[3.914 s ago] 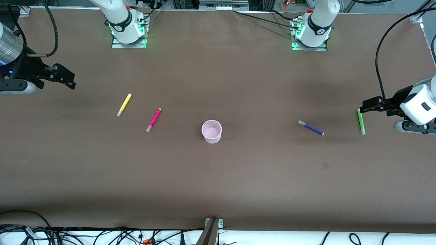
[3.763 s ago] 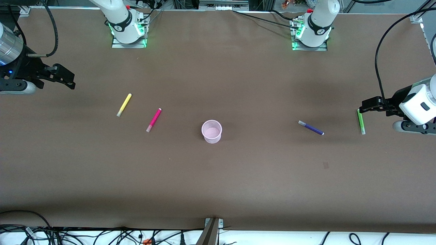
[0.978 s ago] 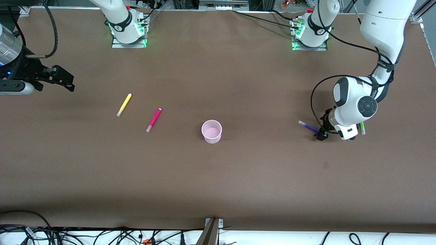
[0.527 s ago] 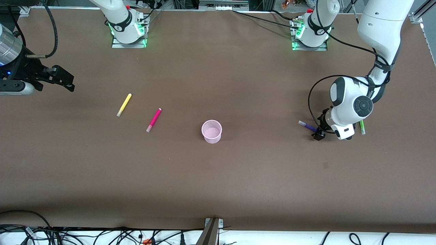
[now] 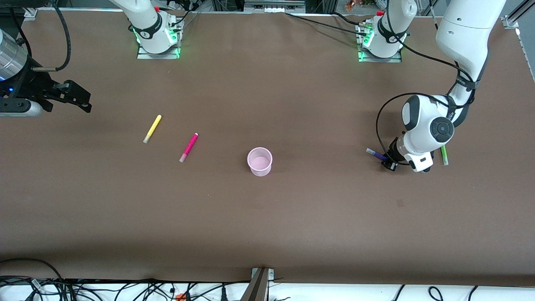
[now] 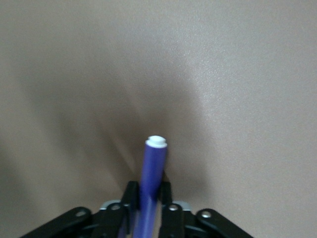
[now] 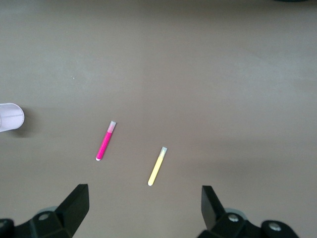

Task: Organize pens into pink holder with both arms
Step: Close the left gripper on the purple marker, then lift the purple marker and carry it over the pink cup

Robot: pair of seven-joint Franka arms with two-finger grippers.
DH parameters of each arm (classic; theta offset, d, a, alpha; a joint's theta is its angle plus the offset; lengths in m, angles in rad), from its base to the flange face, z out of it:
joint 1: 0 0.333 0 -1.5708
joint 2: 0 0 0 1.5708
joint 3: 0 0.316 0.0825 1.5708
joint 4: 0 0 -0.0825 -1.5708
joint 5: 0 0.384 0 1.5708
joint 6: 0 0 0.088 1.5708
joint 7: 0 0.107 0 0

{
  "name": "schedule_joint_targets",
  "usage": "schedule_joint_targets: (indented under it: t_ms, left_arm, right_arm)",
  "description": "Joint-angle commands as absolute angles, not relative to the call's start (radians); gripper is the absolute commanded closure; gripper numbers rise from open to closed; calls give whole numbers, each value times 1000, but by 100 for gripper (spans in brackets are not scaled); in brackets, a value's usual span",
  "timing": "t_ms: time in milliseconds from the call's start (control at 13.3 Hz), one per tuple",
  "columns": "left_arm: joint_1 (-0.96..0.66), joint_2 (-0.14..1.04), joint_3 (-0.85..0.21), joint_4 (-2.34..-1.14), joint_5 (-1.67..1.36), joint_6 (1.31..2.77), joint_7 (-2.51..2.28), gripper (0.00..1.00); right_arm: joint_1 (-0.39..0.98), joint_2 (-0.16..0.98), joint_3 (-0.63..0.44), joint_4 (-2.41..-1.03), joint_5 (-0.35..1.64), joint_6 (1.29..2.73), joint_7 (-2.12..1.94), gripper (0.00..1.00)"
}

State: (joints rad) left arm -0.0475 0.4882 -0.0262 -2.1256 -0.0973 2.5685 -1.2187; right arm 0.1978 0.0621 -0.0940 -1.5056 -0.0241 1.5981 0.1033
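The pink holder stands upright mid-table. My left gripper is low at the table and shut on the purple pen. In the left wrist view the purple pen runs out between the fingers of that gripper, its white end pointing away. The green pen lies beside the left wrist, partly hidden by it. The yellow pen and the magenta pen lie toward the right arm's end. My right gripper waits open and empty above that end, and it also shows in the right wrist view.
The right wrist view shows the magenta pen, the yellow pen and the holder's edge on the brown table. Cables lie along the table's edge nearest the camera. A small dark mark lies near the left gripper.
The left arm swung in from the table's end and came down at the purple pen, where its fingers now grip it. The right arm has not moved.
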Motion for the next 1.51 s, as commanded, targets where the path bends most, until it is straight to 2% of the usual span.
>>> schedule_joint_targets:
  t_ms: [0, 301, 527, 753, 903, 1430]
  left_arm:
    - [-57, 459, -21, -2135, -117, 2557, -1242, 100]
    - [-57, 367, -35, -2067, -115, 2485, -1247, 100]
    - [-60, 362, -98, -1894, -114, 2305, -1275, 100]
    - [-133, 365, -152, -1784, -100, 2252, -1420, 100]
    - [-208, 385, -149, -1720, -71, 2252, -1520, 100]
    - [-474, 540, -141, -1505, 308, 2252, -1929, 100]
  right_arm:
    - [199, 72, -94, -1483, -35, 1592, 107, 0]
    - [201, 72, -94, -1483, -35, 1598, 107, 0]
    - [201, 72, -94, -1483, -35, 1598, 107, 0]
    - [201, 72, -95, -1483, -34, 1598, 107, 0]
    - [199, 72, -95, -1483, -34, 1598, 107, 0]
    - [199, 72, -95, -1483, -34, 1600, 107, 0]
